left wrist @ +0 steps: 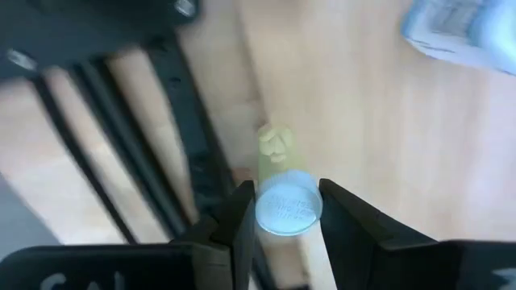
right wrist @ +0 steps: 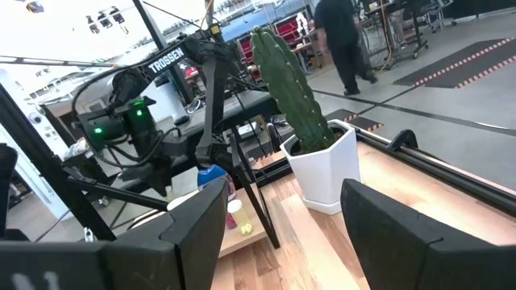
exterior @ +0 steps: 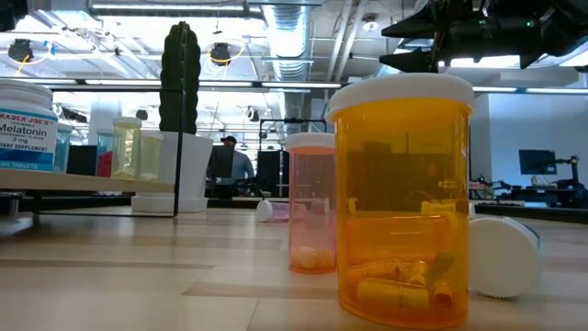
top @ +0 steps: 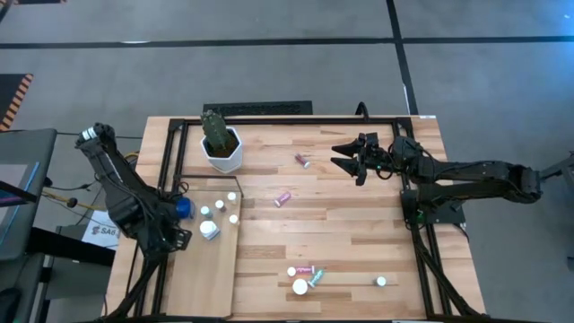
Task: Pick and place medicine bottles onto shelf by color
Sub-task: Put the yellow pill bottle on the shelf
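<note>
While I look straight down from above, my left gripper (top: 182,209) hangs over the left edge of the shelf (top: 206,278), and a blue shape shows beside it. Four white caps lie on this pale board just to the right of my left gripper. My right gripper (top: 350,155) waits with its fingers spread wide and empty at the far right part of the table (top: 359,233); a pink bottle (top: 303,161) lies near it, a second pink bottle (top: 282,198) is farther toward the middle, and a white pot with a cactus (top: 221,144) stands beyond.

From the table-top height, an amber bottle (exterior: 402,198) stands very close to the camera, with a pink bottle (exterior: 311,202) behind it and a white cap (exterior: 503,256) lying beside it.

From my left wrist, my two fingers (left wrist: 242,221) press on both sides of a round bluish-white cap (left wrist: 289,206), so this hand grips a bottle; its body I cannot see well.

From my right wrist, the fingers (right wrist: 201,229) stand far apart with nothing between them, and the cactus pot (right wrist: 322,165) is straight ahead.
</note>
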`<control>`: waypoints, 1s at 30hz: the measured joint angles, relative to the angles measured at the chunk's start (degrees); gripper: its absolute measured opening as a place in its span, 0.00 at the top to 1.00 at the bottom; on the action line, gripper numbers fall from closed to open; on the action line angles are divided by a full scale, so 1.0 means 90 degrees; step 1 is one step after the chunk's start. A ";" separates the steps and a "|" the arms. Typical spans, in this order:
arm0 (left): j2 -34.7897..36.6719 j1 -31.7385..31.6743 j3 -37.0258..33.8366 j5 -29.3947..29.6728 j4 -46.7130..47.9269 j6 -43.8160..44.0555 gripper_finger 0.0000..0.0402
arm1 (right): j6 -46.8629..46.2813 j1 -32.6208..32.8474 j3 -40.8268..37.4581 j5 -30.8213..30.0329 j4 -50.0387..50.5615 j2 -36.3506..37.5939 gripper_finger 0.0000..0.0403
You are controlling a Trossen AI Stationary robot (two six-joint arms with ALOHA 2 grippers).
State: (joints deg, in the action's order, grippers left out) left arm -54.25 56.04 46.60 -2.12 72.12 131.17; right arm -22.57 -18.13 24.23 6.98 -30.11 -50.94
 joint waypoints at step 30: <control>-0.0864 -0.1851 0.0048 0.0098 -0.0095 -0.1609 0.74 | 0.0012 0.0000 -0.0002 0.0000 0.0455 0.0002 0.34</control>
State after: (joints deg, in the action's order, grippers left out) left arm -62.02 39.38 47.03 -1.23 71.27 116.69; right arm -22.46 -18.13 24.21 6.98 -26.02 -50.92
